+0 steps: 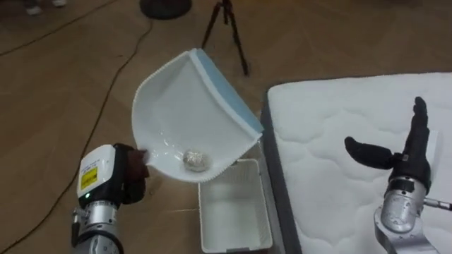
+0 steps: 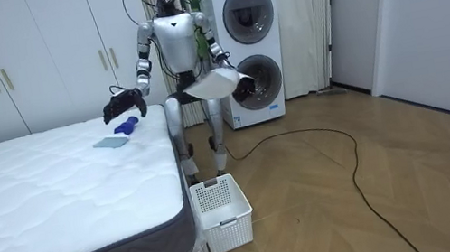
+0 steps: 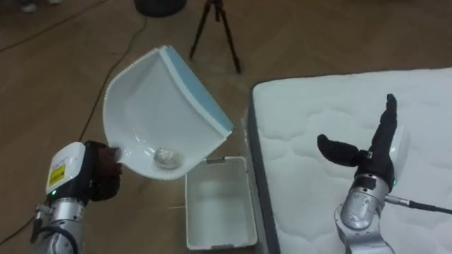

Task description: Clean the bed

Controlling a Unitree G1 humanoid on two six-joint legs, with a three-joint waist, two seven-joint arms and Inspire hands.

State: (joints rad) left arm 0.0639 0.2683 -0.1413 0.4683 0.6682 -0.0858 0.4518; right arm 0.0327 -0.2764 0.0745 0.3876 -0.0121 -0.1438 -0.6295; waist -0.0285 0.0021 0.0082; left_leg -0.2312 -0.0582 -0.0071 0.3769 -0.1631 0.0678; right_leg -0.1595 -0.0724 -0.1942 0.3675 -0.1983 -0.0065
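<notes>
My left hand [image 1: 134, 173] is shut on the handle of a white dustpan [image 1: 191, 113] with a blue lip, held tilted over the floor. A crumpled grey paper ball [image 1: 196, 161] lies in its lowest part, much higher than a white slatted basket [image 1: 233, 212] that stands on the floor against the bed's corner. Over the white quilted mattress [image 1: 332, 127] my right hand [image 1: 402, 155] is open, fingers straight and thumb spread. In the room view a small blue object [image 2: 124, 126] and a flat grey-blue piece [image 2: 111, 143] lie on the bed under that hand.
I stand at the bed's corner on a wooden floor. A black tripod [image 1: 226, 28] and a dark cable [image 1: 113, 92] lie ahead on the floor. Stacked washing machines [image 2: 251, 48] and white wardrobes [image 2: 39, 56] line the wall behind me.
</notes>
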